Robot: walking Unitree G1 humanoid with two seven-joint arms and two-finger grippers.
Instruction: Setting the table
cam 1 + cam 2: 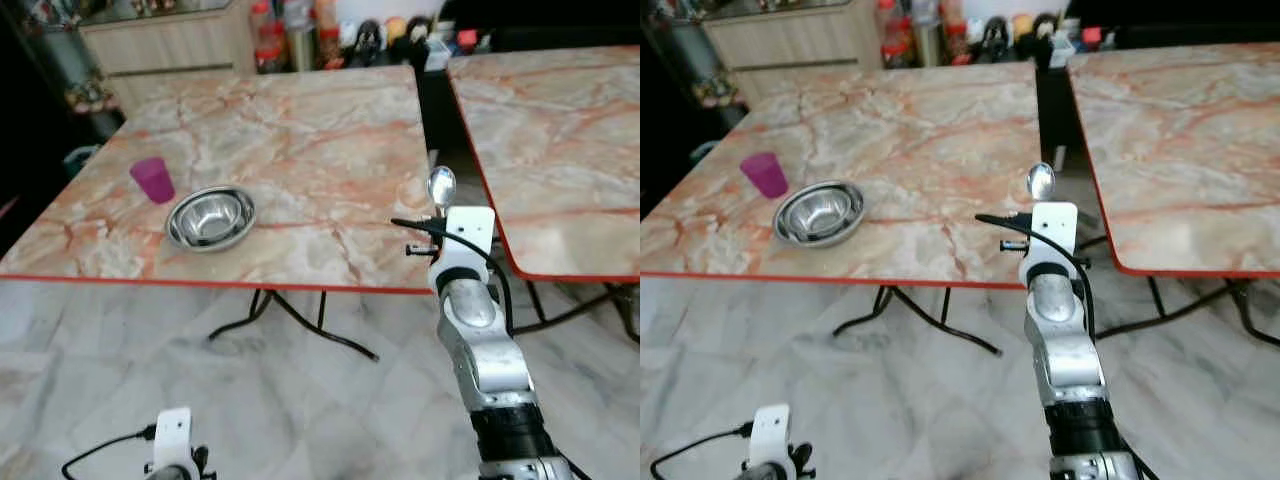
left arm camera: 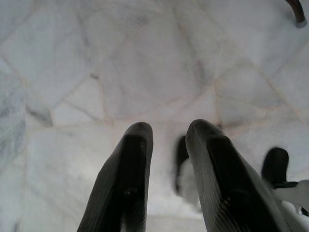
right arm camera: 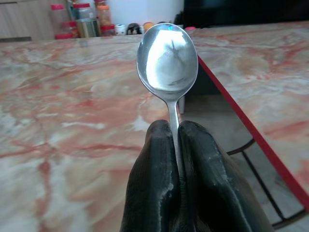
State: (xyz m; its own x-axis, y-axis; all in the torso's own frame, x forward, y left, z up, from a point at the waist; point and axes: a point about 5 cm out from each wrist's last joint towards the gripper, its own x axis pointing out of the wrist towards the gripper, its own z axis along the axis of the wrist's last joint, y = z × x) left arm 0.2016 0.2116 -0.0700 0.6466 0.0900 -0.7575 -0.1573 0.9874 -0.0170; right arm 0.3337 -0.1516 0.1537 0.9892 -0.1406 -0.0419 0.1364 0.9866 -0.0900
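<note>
Right gripper [image 3: 175, 133] fingers pinch the spoon [image 3: 167, 58] by its thin handle, bowl upright at the counter [image 1: 300, 150] edge, well apart from the steel bowl [image 1: 210, 218]. Likely risk: handle pivots or slips. Left gripper [image 2: 166, 145], fingers slightly spread, hangs idle.

Upright steel spoon [image 3: 167, 63], bowl up

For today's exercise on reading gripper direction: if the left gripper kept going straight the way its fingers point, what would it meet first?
The left gripper hangs low, pointing down at the marble floor; nothing lies between, so it would likely meet the floor first.
</note>
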